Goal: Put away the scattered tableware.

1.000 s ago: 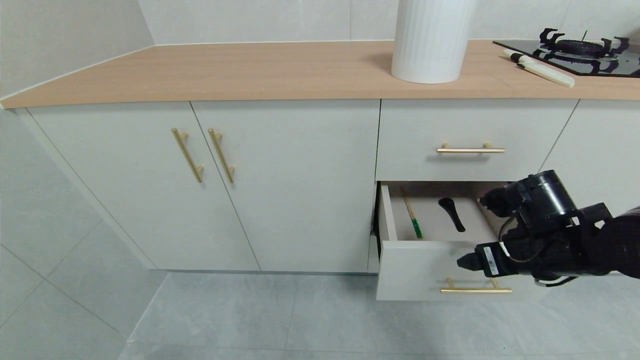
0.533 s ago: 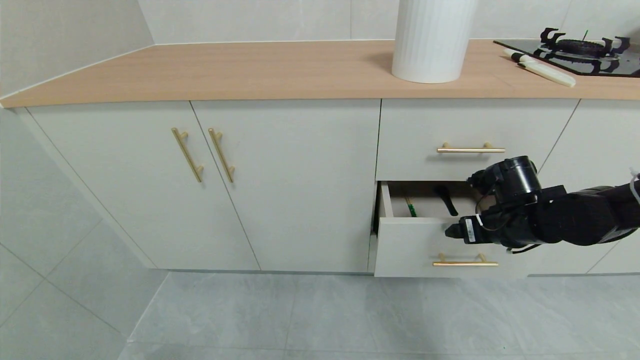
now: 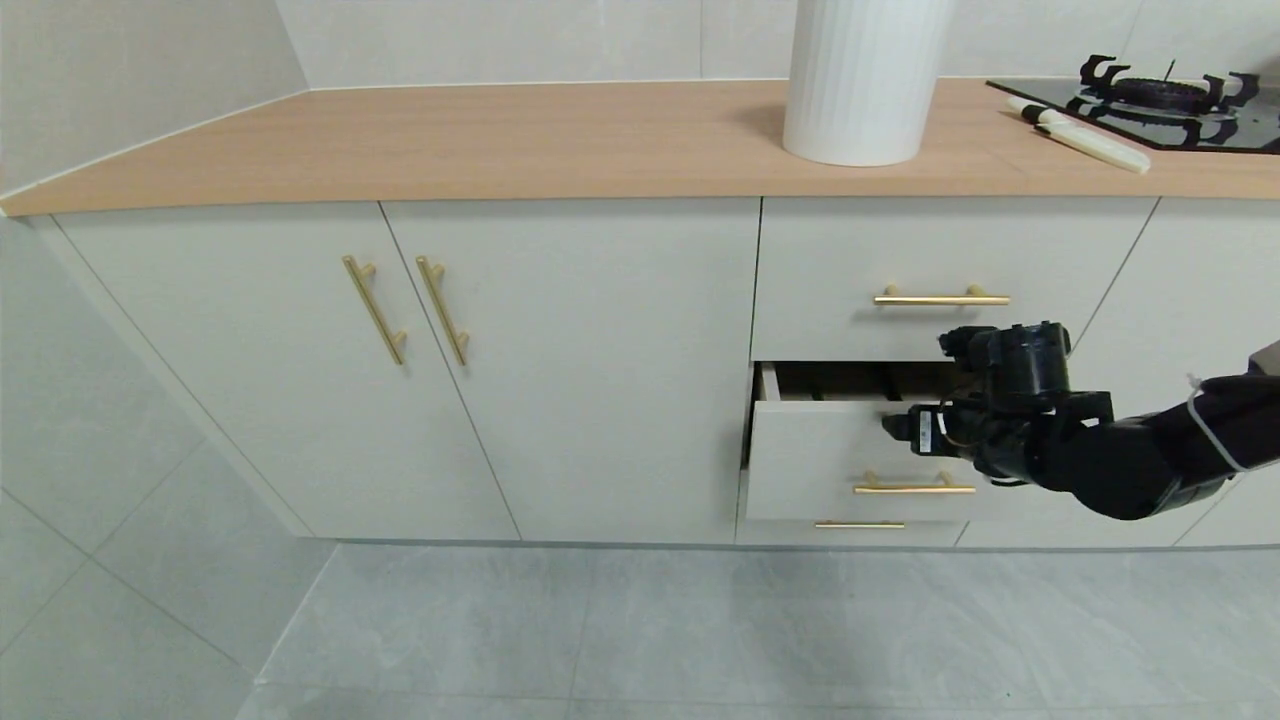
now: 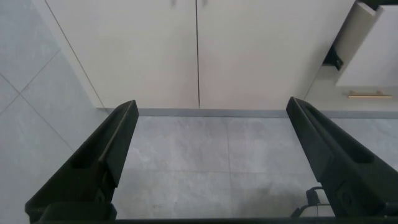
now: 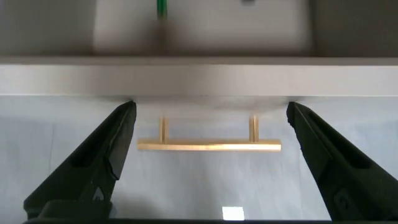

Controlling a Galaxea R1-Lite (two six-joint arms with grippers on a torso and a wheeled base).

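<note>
Most of the job looks done: a green-tipped utensil lies in the almost-closed drawer, which the empty, wide-open right gripper need only push shut.

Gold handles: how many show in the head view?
5: two door handles, top drawer handle, part-open drawer handle, lowest drawer handle. The right arm may hide more.

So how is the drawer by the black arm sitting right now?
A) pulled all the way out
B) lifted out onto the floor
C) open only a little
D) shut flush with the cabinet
C: the drawer juts slightly from the cabinet, leaving a narrow dark gap above its front.
</note>
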